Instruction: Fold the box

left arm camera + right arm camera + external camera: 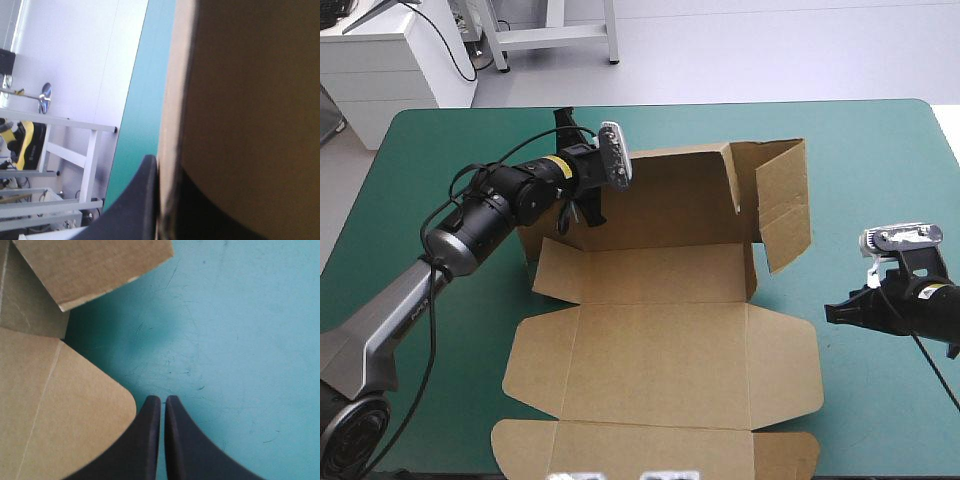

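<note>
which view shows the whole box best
The high view: the box shows whole, far walls raised, near flaps flat on the table. The left wrist view shows only a board edge pinched by the left gripper. The right wrist view shows just a rounded flap and a raised wall's corner.

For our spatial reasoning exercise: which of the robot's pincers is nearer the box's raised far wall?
Left. The left pincer is shut on that far wall of the box at its left end; the right pincer is shut beside the flat lid's right flap, farther off.
</note>
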Controlling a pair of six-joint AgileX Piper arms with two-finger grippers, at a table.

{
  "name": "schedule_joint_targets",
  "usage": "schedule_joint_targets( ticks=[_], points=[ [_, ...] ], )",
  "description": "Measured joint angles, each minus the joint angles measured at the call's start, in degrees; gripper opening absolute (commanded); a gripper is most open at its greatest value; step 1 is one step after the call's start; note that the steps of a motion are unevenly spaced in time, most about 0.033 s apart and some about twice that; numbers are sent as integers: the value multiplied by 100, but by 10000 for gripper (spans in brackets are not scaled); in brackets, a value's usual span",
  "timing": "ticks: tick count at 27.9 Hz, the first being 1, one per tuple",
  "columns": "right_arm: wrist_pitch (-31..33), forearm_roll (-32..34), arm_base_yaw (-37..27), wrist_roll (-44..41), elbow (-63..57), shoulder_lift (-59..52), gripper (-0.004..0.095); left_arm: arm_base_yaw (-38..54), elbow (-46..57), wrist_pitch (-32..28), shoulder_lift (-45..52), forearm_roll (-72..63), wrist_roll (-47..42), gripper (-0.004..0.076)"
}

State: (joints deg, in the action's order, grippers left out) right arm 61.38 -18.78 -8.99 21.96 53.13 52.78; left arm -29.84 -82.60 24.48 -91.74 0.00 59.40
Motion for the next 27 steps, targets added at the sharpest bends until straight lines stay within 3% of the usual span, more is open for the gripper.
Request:
schedule_joint_targets(
  ticks=[5,12,17,27],
  points=[
    [0,-57,0,-1,0,0,20,-440,0,-51,0,764,-421,-8],
    [0,-203,0,-23,0,0,20,-898,0,28,0,3426,-3019,-8],
    [0,-339,0,-23,0,0,20,-1185,0,301,0,4735,-4274,-8],
    [0,-588,0,-42,0,0,20,-1638,0,1007,-40,5622,-4988,-8]
  ],
)
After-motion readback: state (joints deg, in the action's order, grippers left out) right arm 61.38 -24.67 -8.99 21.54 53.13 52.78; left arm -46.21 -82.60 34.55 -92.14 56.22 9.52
